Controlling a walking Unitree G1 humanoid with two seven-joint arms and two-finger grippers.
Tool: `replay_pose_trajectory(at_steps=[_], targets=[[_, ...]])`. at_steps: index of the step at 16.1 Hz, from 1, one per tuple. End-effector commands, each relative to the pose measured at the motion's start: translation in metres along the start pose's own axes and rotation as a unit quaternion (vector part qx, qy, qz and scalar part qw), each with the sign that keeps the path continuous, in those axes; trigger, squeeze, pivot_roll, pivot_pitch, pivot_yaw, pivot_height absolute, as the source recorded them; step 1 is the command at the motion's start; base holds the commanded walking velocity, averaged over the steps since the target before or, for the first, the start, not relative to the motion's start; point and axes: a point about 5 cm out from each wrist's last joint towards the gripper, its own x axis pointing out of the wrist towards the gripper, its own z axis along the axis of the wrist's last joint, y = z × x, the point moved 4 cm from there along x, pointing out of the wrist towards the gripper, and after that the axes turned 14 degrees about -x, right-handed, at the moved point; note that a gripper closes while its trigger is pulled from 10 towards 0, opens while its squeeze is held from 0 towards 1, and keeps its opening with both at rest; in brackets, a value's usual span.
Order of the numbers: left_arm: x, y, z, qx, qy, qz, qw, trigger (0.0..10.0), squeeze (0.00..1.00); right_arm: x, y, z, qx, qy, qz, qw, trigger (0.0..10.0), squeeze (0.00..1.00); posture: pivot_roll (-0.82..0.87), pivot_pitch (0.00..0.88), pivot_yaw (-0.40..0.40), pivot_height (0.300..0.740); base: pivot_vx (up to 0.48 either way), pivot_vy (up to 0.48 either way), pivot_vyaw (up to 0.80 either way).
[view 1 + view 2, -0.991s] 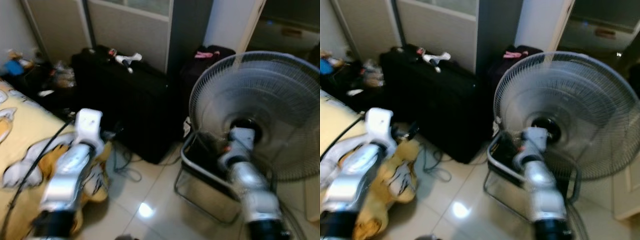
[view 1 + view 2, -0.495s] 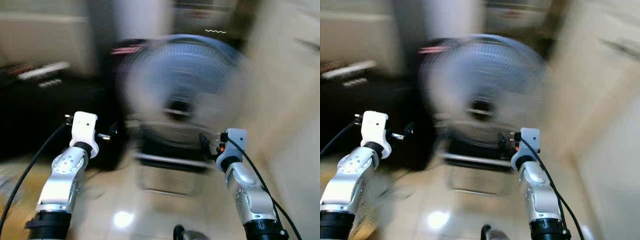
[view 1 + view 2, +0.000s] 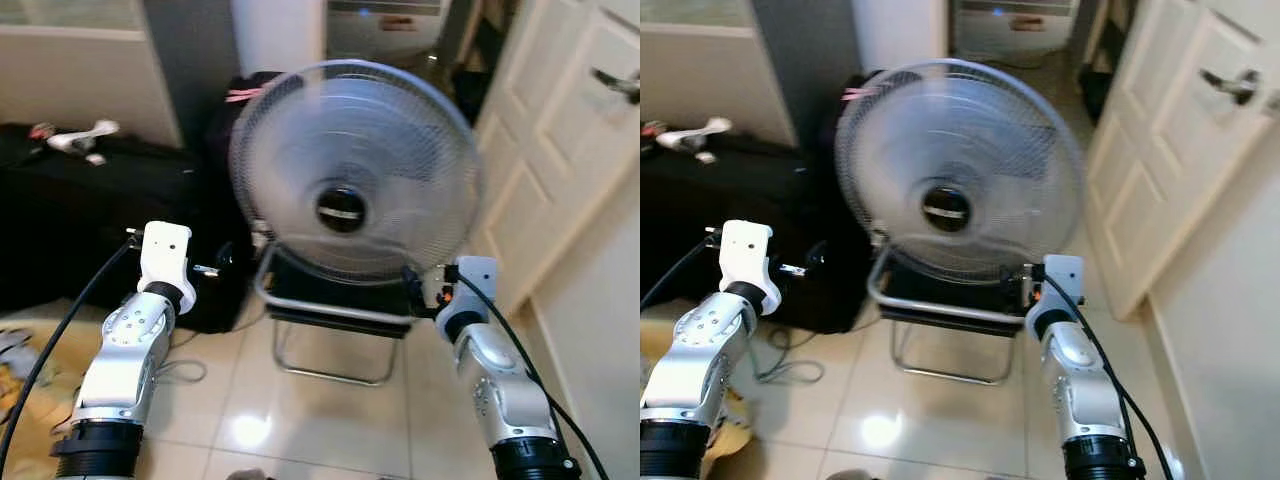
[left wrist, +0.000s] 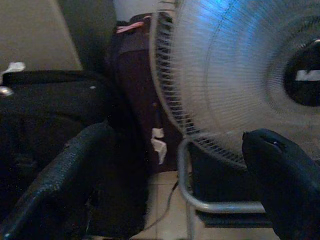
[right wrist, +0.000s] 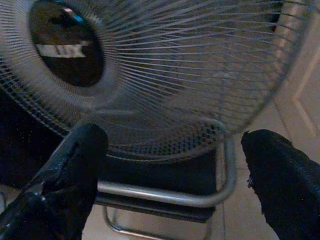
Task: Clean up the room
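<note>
1. At your far left, a yellow patterned bedding edge [image 3: 12, 365] is cut off by the frame, so you cannot tell what lies on it.
2. Behind it, a black suitcase [image 3: 90, 215] stands on the floor against the wall panel; a small white object [image 3: 75, 139] rests on top, too blurred for you to identify.
3. Your left gripper [image 4: 175, 165] is raised in front of the suitcase's right end; in the left wrist view its fingers [image 4: 65, 180] stand wide apart and hold nothing.
4. A loose cable [image 3: 180, 370] trails on the tiled floor [image 3: 300, 430] below that arm.
5. A dark bag with a pink strap [image 3: 245, 95] sits behind the fan, mostly hidden by it.
6. At centre, the large pedestal fan [image 3: 350, 170] faces you, its grille just above a metal-framed chair [image 3: 330, 325]; whether the fan rests on the seat you cannot tell.
7. Your right gripper [image 5: 170, 170] is raised just before the chair's right side; its fingers [image 5: 75, 165] are spread wide with nothing between them, framing the lower grille and the chair's tube.
8. Open tile lies between your two arms in front of the chair.
9. At right, a white panelled door [image 3: 560, 150] with a metal handle [image 3: 1232, 85] bounds a narrow strip of floor beside the chair.
</note>
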Motion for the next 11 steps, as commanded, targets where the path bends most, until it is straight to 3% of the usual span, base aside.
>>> replay_pose_trajectory(at_steps=[1, 10, 11], targets=[[-0.0002, -0.0015, 0.0037, 0.004, -0.006, -0.003, 1.0, 10.0, 0.0, 0.0002, 0.0005, 0.0033, -0.003, -0.007, 0.0, 1.0, 10.0, 0.0, -0.05, 0.0, 0.013, 0.74, 0.0, 0.27, 0.0], [-0.0005, -0.0016, 0.0022, 0.005, -0.001, -0.008, 1.0, 10.0, 0.0, 0.0014, 0.0041, 0.003, -0.004, -0.007, 0.0, 1.0, 10.0, 0.0, -0.05, 0.0, 0.013, 0.74, 0.0, 0.239, 0.0], [-0.0003, -0.0028, 0.0035, 0.029, -0.001, -0.014, 0.999, 10.0, 0.0, 0.0015, 0.007, 0.0039, -0.004, -0.007, 0.0, 1.0, 10.0, 0.0, -0.05, 0.0, 0.014, 0.74, 0.0, 0.0, 0.0]])
